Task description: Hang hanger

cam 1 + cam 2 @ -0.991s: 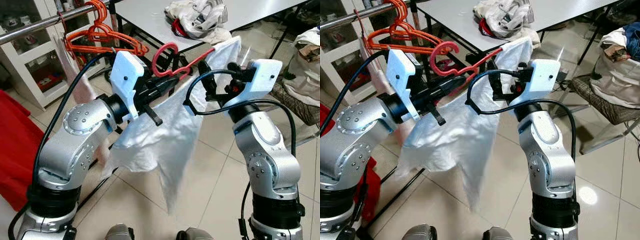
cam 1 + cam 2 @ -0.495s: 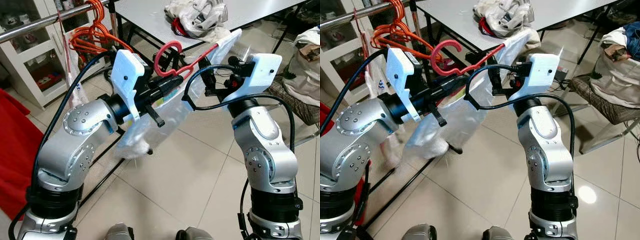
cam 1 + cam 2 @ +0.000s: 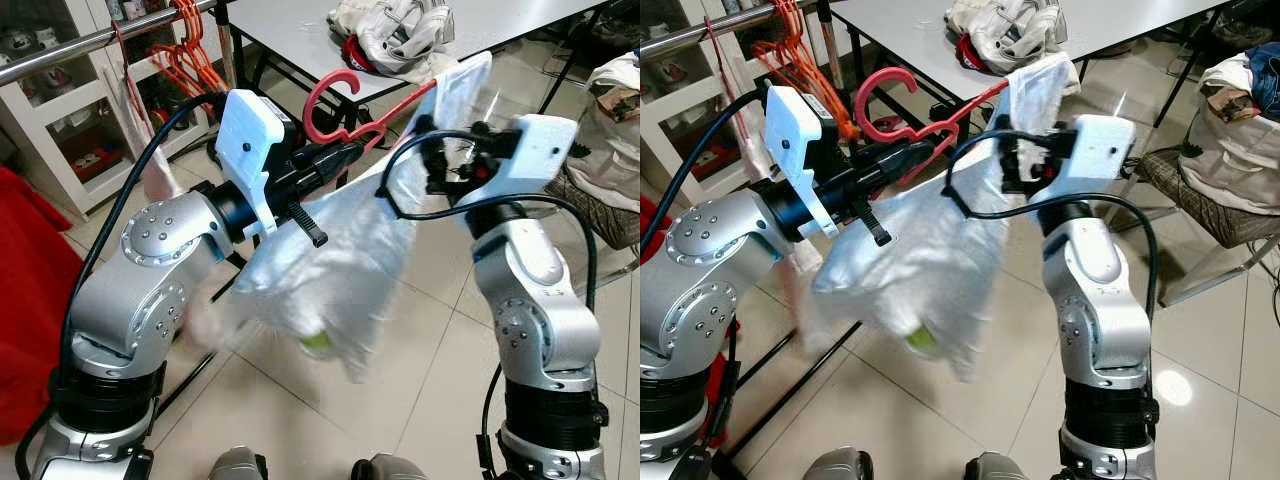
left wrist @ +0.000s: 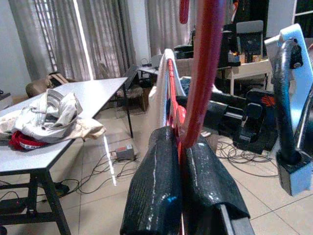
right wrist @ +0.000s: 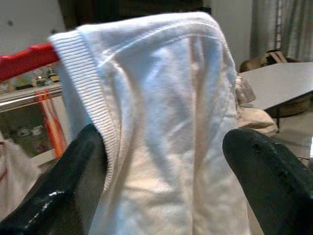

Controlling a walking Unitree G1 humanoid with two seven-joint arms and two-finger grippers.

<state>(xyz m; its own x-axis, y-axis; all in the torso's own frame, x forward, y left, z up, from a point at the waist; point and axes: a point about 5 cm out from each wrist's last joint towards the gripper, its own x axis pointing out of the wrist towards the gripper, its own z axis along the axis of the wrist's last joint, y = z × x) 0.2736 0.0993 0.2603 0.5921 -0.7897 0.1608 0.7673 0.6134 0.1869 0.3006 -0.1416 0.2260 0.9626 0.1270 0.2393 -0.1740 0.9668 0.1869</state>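
- Left eye view: The left gripper (image 3: 335,160) holds a red hanger (image 3: 352,112) up in the air between the two arms, hook uppermost, with a white T-shirt (image 3: 330,265) draped from it and blurred as it swings. The right gripper (image 3: 440,165) sits at the hanger's far arm, where the shirt's shoulder rides up. Behind, at the upper left, a steel clothes rail (image 3: 60,52) carries a cluster of orange hangers (image 3: 190,60). To do this step well, the hook's open side probably has to face the rail before any lift over it.
- Right eye view: The same scene, with a grey table (image 3: 940,40) behind bearing a heap of clothes (image 3: 1005,30) near its front edge. The hanger is well apart from the rail, so the hanging itself looks not yet done. Letting the shirt settle first would likely keep it from sliding off.
- Left wrist view: The left fingers (image 4: 156,186) are pressed together on the hanger's red stem, a firm pinch just below the hook.
- Right wrist view: The right fingers (image 5: 80,186) stand wide apart on either side of the shirt's ribbed shoulder, gripping nothing. A clean withdrawal here seems wise, since snagging the cloth could drag it off.
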